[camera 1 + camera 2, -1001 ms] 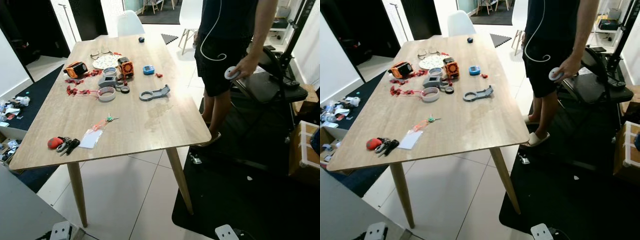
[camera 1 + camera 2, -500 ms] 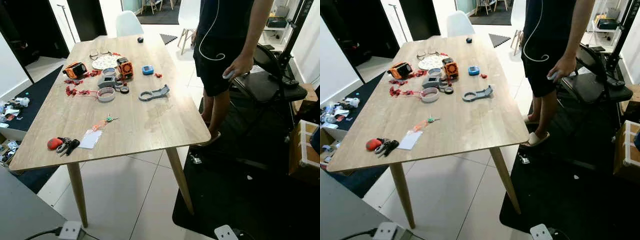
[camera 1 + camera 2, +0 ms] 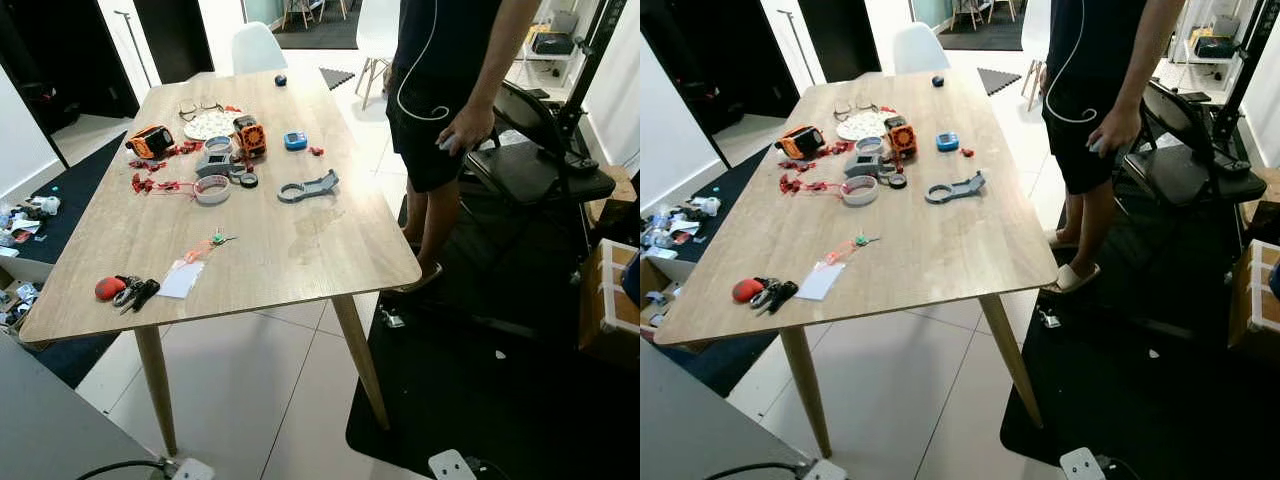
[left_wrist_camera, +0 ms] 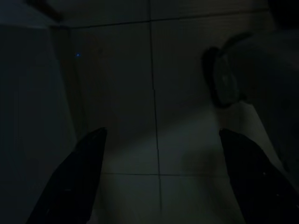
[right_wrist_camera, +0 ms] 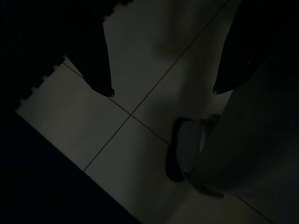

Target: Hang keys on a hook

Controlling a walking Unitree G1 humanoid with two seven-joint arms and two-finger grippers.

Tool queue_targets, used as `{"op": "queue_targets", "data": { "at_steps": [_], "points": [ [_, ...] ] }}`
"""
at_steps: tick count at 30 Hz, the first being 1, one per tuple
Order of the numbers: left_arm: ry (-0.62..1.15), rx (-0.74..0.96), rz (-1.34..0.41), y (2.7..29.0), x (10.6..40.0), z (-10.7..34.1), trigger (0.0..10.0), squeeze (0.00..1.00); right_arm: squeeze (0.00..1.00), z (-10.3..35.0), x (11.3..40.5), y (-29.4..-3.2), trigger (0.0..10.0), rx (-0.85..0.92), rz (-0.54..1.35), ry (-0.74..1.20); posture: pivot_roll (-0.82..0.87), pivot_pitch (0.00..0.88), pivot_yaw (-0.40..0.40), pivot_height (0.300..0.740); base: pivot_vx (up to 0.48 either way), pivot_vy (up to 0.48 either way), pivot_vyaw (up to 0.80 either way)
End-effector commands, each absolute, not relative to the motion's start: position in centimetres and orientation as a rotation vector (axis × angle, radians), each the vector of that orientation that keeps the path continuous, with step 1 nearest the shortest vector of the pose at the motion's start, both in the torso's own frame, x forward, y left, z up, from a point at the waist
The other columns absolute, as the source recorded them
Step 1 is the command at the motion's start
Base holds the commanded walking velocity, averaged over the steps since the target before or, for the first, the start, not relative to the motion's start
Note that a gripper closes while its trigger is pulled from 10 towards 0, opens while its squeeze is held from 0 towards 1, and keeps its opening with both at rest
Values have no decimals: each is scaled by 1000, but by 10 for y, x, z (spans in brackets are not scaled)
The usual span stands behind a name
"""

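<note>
Your keys (image 3: 135,291) sit at the lower left of the head view, on the near-left corner of the wooden table (image 3: 290,250), touching a red fob (image 3: 109,287) and just beside a white card (image 3: 182,280). Mid-table: grey bracket (image 3: 308,186), tape roll (image 3: 212,189), orange gadget (image 3: 150,140), blue timer (image 3: 296,140). A person (image 3: 445,100) stands at the upper right, by the table's far-right edge, one hand (image 3: 462,130) at hip level.

Both arms hang over dim floor tiles, the left moving, the right still. Left gripper (image 4: 159,172): fingers spread wide, holding nothing. Right gripper (image 5: 161,91): fingers also well apart, empty, with a dark mat edge (image 5: 42,84) alongside.
</note>
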State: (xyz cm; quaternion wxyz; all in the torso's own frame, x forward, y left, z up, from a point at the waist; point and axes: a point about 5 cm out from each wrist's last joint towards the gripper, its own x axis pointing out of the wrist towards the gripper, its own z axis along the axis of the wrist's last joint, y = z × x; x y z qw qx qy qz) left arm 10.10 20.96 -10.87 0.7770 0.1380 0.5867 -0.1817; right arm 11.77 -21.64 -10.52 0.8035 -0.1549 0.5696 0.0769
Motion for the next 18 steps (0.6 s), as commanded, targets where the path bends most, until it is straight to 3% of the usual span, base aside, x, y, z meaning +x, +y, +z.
{"op": "queue_targets", "data": {
  "at_steps": [1,12,18],
  "points": [
    [1267,310,-413,207,102,-109,10000,0,0,-109,113,-204,10000,-320,209,1239,-47,26,94,740,0,0,0],
    [1258,344,-426,207,106,-108,10000,0,0,-108,116,-202,10000,-346,224,1235,-8,2,96,740,0,0,0],
    [1263,374,-438,212,106,-107,10000,0,0,-108,123,-193,10000,-336,227,1217,17,17,145,740,0,0,0]
  ]
}}
